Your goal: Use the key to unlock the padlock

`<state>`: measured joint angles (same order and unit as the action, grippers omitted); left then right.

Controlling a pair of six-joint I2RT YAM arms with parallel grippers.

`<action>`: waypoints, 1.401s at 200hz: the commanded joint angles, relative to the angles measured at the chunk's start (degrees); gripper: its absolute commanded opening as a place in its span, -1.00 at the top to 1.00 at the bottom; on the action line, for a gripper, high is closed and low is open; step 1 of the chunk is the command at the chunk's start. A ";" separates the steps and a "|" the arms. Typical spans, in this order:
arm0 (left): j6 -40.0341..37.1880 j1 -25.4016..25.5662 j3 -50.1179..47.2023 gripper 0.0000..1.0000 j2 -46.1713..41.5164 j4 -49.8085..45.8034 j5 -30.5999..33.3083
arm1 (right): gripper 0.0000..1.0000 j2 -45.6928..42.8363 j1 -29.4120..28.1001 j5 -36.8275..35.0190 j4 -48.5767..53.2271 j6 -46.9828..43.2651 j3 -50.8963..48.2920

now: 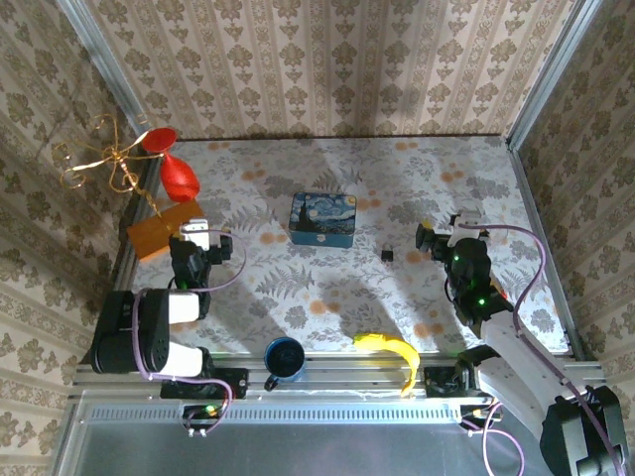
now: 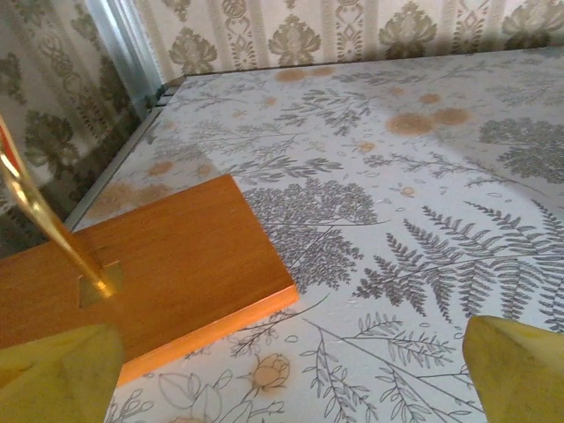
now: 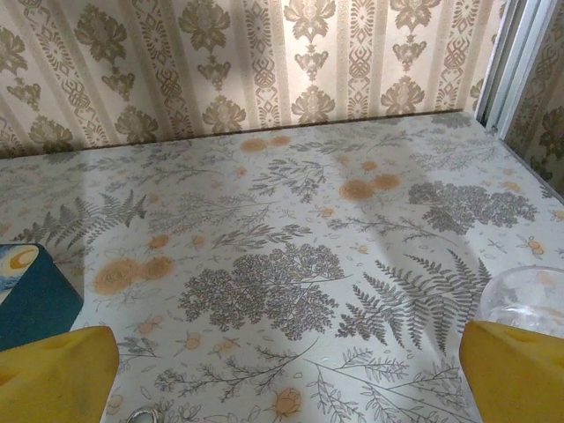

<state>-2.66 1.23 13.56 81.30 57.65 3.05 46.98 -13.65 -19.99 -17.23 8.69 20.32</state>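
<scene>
1. Nearest me, a blue mug point(image 1: 285, 358) and a banana point(image 1: 390, 348) sit at the near edge of the surface point(image 1: 446, 178)
2. My left gripper point(image 1: 197, 234) hangs open and empty, yellow fingers point(image 2: 53, 374) spread wide, low over the surface just beside an orange wooden base point(image 2: 167, 264)
3. My right gripper point(image 1: 438, 237) is likewise wide open, holding nothing, its fingers point(image 3: 515, 374) apart above the patterned surface
4. The padlock point(image 1: 387, 255), tiny and dark from above, lies on the surface between my two grippers, nearer the right one but untouched, just right of the blue tin point(image 1: 323, 219)
5. Far left, a gold wire stand point(image 1: 104, 159) rises from the base, with red shapes point(image 1: 179, 177) beside it
</scene>
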 commanded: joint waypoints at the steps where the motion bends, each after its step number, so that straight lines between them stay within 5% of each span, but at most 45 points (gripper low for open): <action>1: -1.10 -1.42 0.63 -1.00 4.18 7.52 -6.86 | -1.00 0.04 0.36 -1.93 -5.19 -2.34 -1.46; 20: -0.61 -3.32 2.14 -1.00 9.51 10.93 -12.89 | -1.00 1.28 0.45 -2.41 -8.29 -2.82 -2.86; 34: -0.43 -5.17 5.65 -1.00 7.58 0.99 -18.51 | -1.00 2.83 0.38 -2.67 -11.92 -3.49 -4.53; 56: -1.30 -5.62 7.13 -1.00 8.24 -0.95 -22.25 | -1.00 5.86 0.39 -3.24 -19.97 -5.78 -7.91; 72: -1.30 -5.53 7.25 -1.00 8.22 -1.06 -21.83 | -1.00 8.65 1.02 -3.37 -26.07 -7.05 -10.16; 108: -0.24 -3.21 8.24 -1.00 7.89 -3.42 -10.15 | -1.00 15.36 2.12 -2.02 -34.90 -9.16 -11.89; 205: -0.32 -3.08 8.24 -1.00 7.83 -3.50 -9.99 | -1.00 33.21 4.21 0.19 -55.42 -11.58 -11.97; 280: -0.33 -3.10 8.23 -1.00 7.85 -3.53 -9.99 | -1.00 38.54 8.20 3.03 -56.63 -7.41 -10.99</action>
<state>-2.83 -2.22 20.67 89.84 55.24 -7.42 85.89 -6.81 -18.61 -70.57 -0.64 8.78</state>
